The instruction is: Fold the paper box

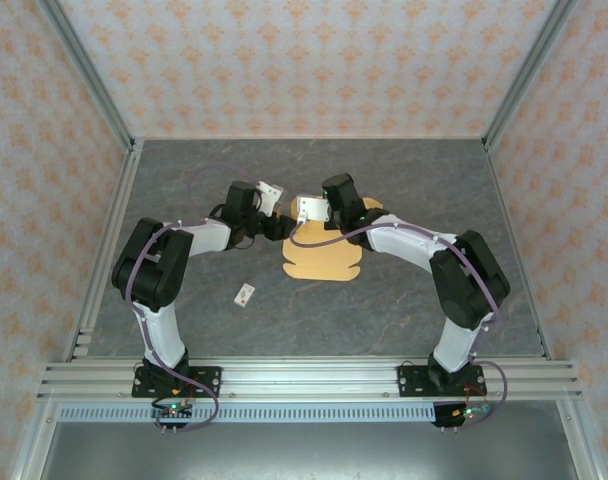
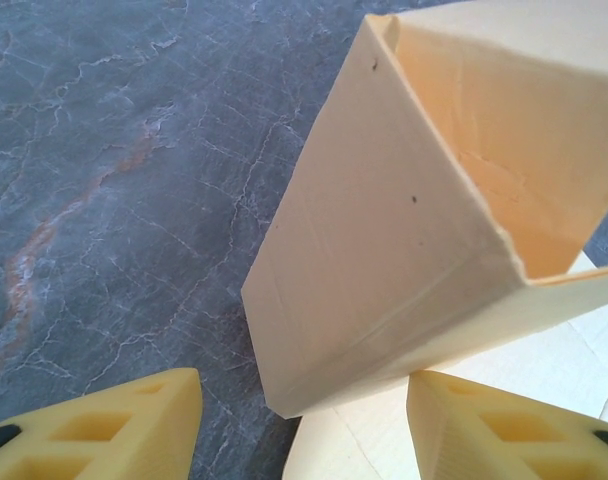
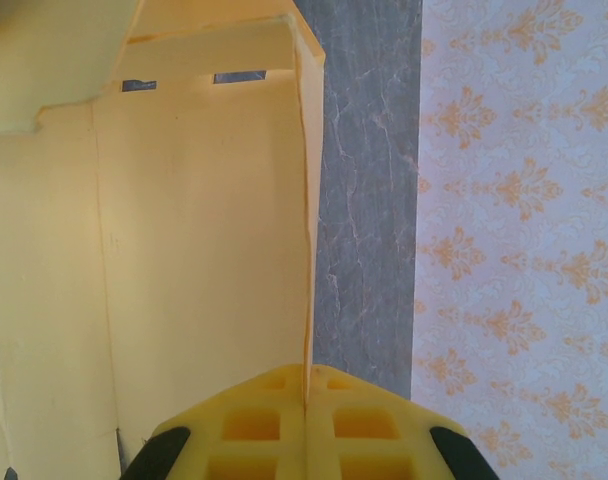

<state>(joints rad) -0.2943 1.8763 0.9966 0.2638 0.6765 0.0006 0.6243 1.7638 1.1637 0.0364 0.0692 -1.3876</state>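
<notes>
Grey marbled worktop [image 1: 414, 300] sits inside walls papered in an orange pattern. On it, the right end effector [image 3: 306, 400] is clenched on the thin edge of a raised panel of the paper box [image 3: 204, 250], which runs away from its fingertips. The left end effector [image 2: 304, 425] is released, its fingers spread wide, and a folded-up corner of the box stands just ahead of the gap. From above, the box lies mid-worktop between both arms. A small white tag [image 1: 245, 294] lies apart, to its left.
</notes>
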